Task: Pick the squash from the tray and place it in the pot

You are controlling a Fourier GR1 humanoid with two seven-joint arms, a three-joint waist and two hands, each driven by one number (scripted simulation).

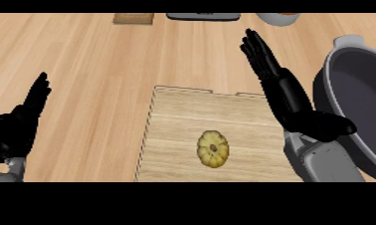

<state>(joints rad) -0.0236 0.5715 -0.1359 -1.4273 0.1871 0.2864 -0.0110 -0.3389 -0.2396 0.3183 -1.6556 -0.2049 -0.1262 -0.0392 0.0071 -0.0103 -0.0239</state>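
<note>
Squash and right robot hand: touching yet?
Apart. The head view shows bare tray wood between the squash and the right robot hand, whose fingers are straight, above the tray's right edge.

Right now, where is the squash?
In the head view, the squash lies on the wooden tray, low and centre, left of the right hand and the pot.

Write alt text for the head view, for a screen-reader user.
A yellow squash lies on a wooden tray on the counter, with the right robot hand open, fingers straight, between the tray and a dark grey pot at the right edge. The left robot hand rests open at the left edge.
</note>
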